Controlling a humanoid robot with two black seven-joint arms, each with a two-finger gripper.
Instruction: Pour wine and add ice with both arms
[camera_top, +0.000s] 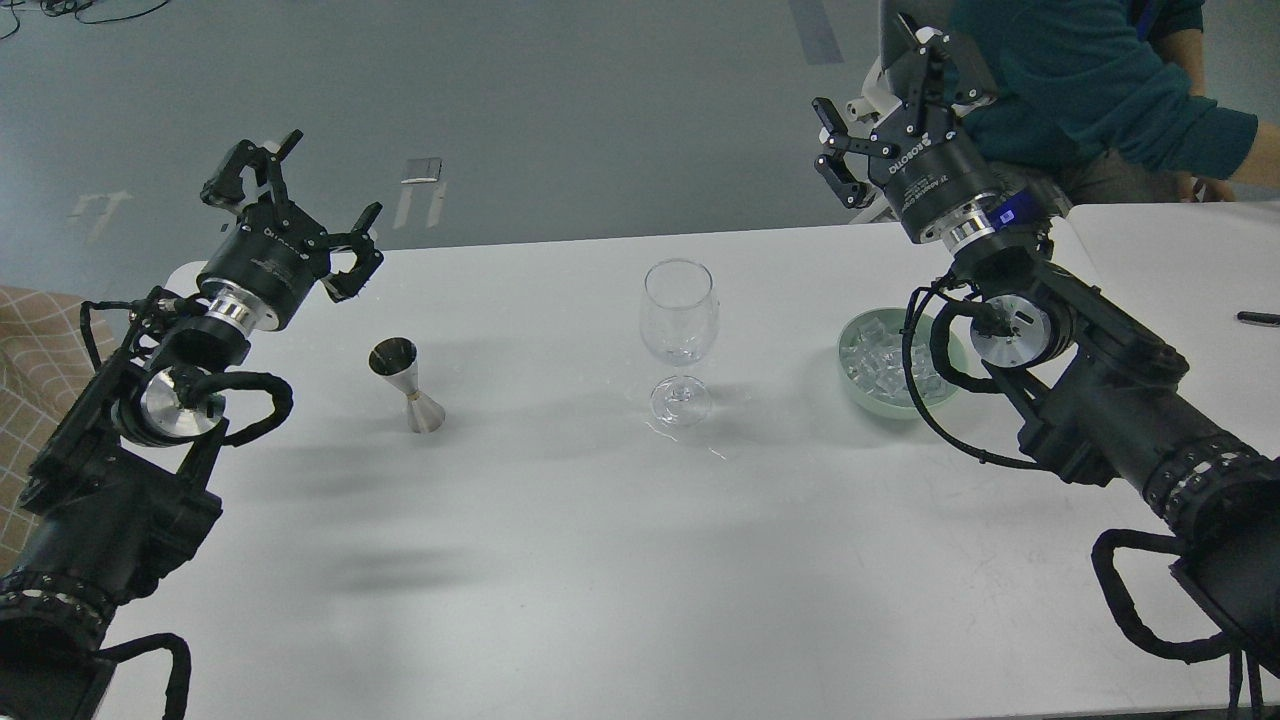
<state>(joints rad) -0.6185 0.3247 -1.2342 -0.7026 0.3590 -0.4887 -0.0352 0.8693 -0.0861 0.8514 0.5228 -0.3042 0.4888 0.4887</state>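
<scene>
A clear stemmed wine glass (679, 340) stands upright at the middle of the white table (560, 560). To its left stands a steel hourglass-shaped jigger (406, 384); no wine can be made out inside it. Right of the glass, a pale green bowl (858, 385) holds several clear ice cubes (880, 358). My left gripper (305, 190) hovers open above the table's far left corner, up and left of the jigger, holding nothing. Above the far edge, beyond the bowl, my right gripper (885, 85) is raised and open, empty too.
A person in a teal sleeve (1100, 80) sits behind the table's far right. A black pen (1258, 318) lies at the right edge. A few clear droplets or a small spill (690, 440) glisten by the glass's foot. A checked cloth (30, 350) shows at the left.
</scene>
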